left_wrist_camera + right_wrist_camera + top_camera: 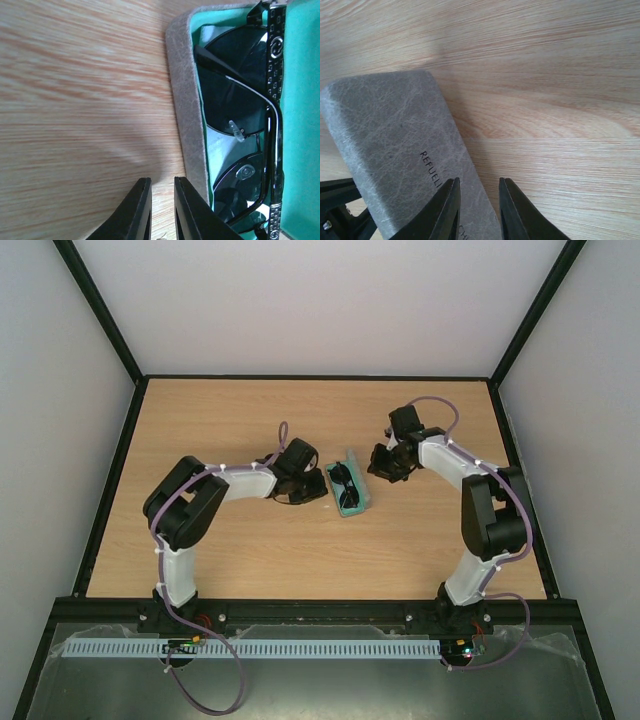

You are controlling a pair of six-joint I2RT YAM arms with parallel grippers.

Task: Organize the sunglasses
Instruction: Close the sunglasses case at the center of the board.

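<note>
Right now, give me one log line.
sunglasses in open case | left gripper beside case, narrow gap, empty | right gripper at lid, narrow gap

Bright, even, diffuse light fills the overhead view. The light wooden tabletop (250,560) carries only short, soft shadows under the black-and-white robot arms (190,510). In the left wrist view the wood grain is smeared and out of focus on the left. The dark round-lensed, wire-framed sunglasses (235,85) show pale reflections. In the right wrist view the grey textured rectangular case (395,145) is sharp, with a soft shadow along its right edge and a pale patch of glare at upper left.
</note>
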